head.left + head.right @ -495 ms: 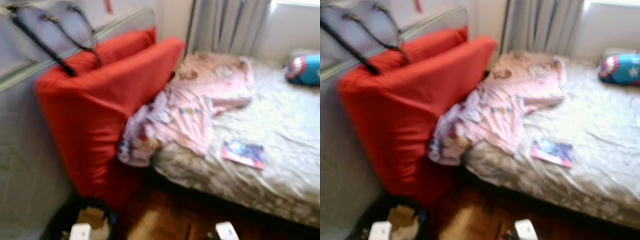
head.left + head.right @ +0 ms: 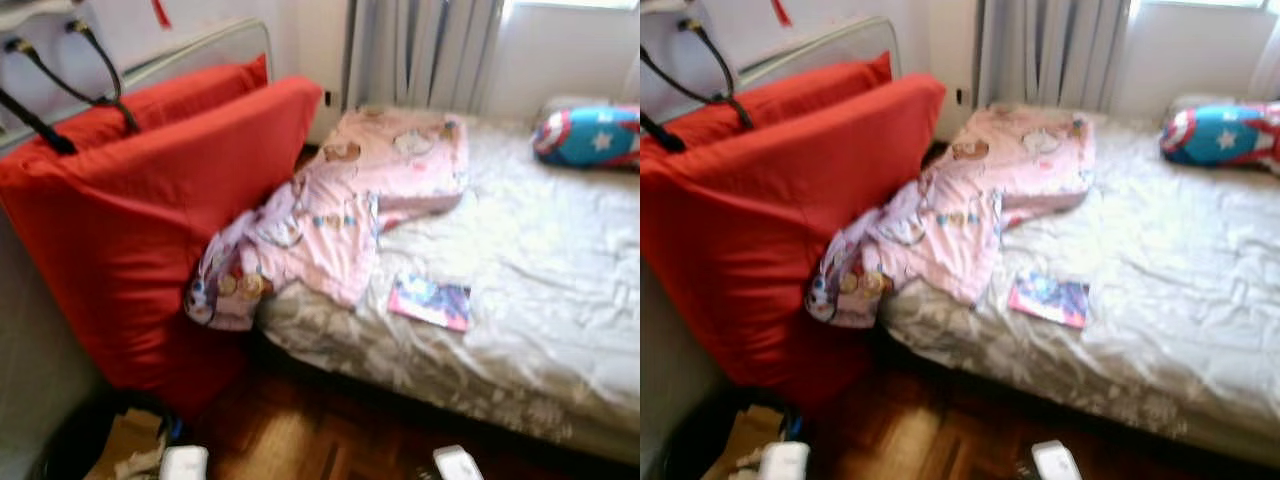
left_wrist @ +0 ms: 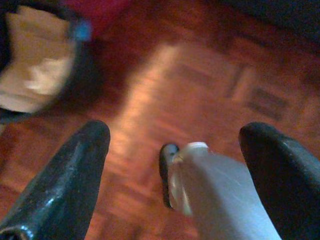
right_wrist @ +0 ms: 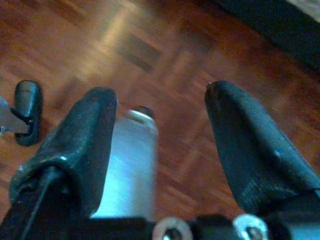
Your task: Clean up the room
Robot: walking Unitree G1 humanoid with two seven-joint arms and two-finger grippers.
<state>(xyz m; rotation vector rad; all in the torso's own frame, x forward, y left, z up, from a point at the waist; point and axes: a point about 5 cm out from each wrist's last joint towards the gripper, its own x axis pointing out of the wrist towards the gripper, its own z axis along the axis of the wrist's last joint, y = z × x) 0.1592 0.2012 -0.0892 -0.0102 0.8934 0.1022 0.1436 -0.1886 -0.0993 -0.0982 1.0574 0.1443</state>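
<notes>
A crumpled pink printed garment (image 2: 350,210) lies on the near corner of the bed (image 2: 540,260) and hangs over its edge. A small colourful book (image 2: 430,301) rests flat on the sheet beside it. My left gripper (image 3: 175,180) hangs open above the wooden floor, nothing between its fingers. My right gripper (image 4: 160,145) is also open over the floor, holding nothing. Both arms are low, well short of the bed.
Two big red cushions (image 2: 150,220) lean against the left wall beside the bed. A dark bin with crumpled paper (image 2: 110,450) sits on the floor below them. A blue and red shield pillow (image 2: 590,135) lies at the bed's far end. Bag straps (image 2: 70,60) hang at top left.
The whole picture has slid to the left, so the camera has turned right. The bed, garment, book and cushions stay where they were.
</notes>
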